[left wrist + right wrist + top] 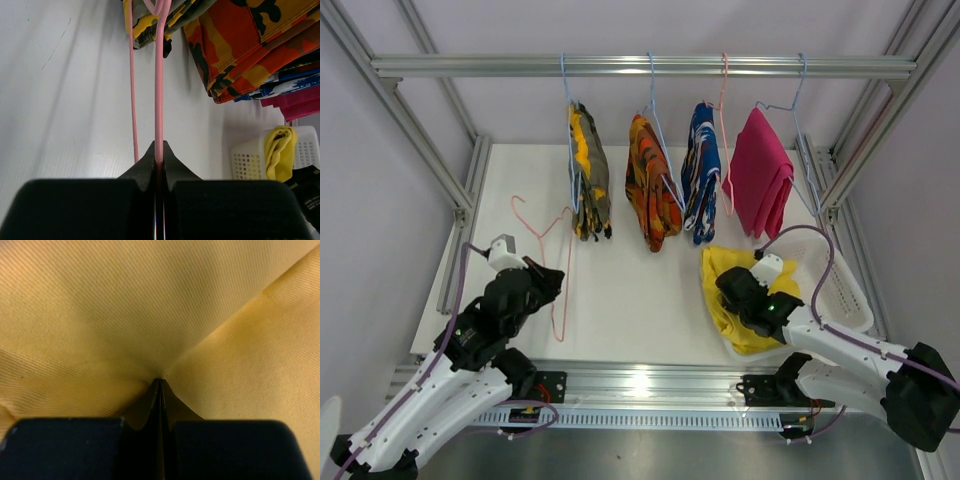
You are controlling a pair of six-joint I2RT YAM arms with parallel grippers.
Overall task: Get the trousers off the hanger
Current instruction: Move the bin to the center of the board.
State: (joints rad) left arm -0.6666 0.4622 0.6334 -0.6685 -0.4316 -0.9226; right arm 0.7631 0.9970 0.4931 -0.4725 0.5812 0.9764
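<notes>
Left gripper (159, 156) clamps the bare pink hanger (159, 85), steadying it. Right gripper (160, 382) pinches yellow trousers (150, 305), apparently for the basket (847, 292).

A white table (620, 300) fills the middle of the top view. At 12 o'clock a silver metal rail (470, 66) runs across from side to side. At 4 o'clock stands a white plastic basket (847, 292) with grid walls. At 6 o'clock an aluminium beam (650, 383) lies along the near edge. Slanted frame posts (390, 102) stand at 10 and 2 o'clock.
</notes>
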